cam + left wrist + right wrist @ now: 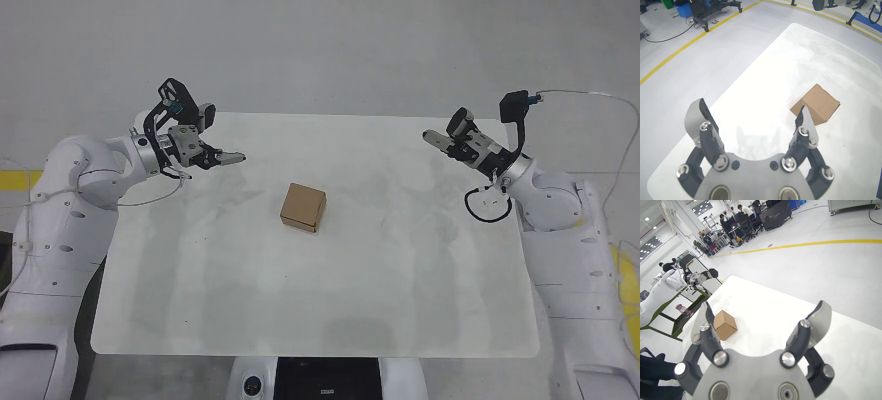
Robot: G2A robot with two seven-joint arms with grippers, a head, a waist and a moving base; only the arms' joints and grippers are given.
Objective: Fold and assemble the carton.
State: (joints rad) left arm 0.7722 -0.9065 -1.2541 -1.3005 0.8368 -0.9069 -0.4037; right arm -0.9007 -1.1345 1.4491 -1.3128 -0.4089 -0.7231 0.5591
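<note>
From above, one carton [302, 207] sat mid-desk [400, 300], closed into a near-cube with no clear long axis. It lay at four o'clock from the left pincer [230, 158], the nearer one, and at eight o'clock from the right pincer [432, 138]. In the left wrist view, that pincer [753, 106] was spread and empty, the carton [817, 104] well apart. In the right wrist view, the pincer [763, 304] was likewise spread, the carton [725, 325] farther off.
</note>
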